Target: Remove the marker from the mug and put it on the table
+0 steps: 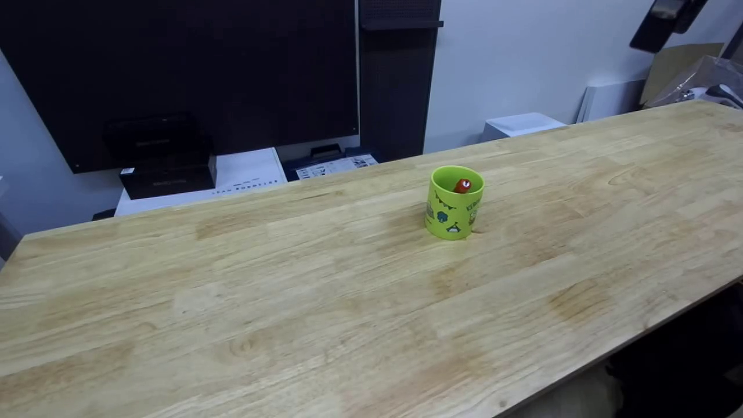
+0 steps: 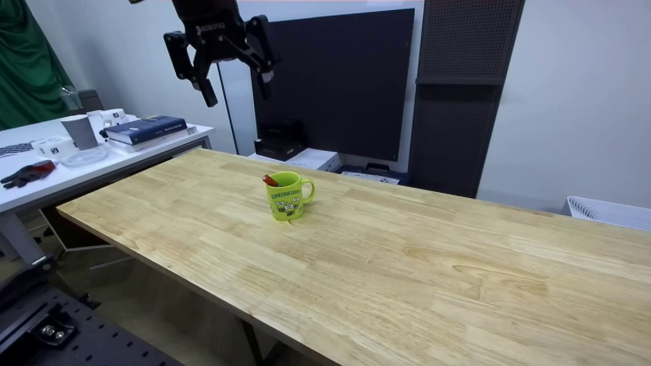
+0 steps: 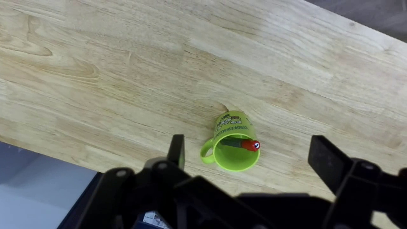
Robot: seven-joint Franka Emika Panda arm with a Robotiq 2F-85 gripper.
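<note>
The lime-green mug (image 1: 444,223) stands upright on the light wood table (image 1: 290,313). It also shows in an exterior view (image 2: 286,206) with its handle, and in the wrist view (image 3: 227,127). The marker (image 3: 249,145) leans inside the mug, its red end resting at the rim and sticking out a little. The red end also shows in both exterior views (image 1: 462,186) (image 2: 270,180). The marker's lower part is hidden in the mug. My gripper (image 2: 237,92) is open and empty, high above the table. In the wrist view the mug lies between its spread fingers.
A white side table (image 2: 30,190) with books (image 2: 147,129), a grey cup (image 2: 80,132) and a glove (image 2: 28,174) stands beside the wood table. Boxes (image 1: 168,180) and a dark board (image 1: 191,75) are behind the table's back edge.
</note>
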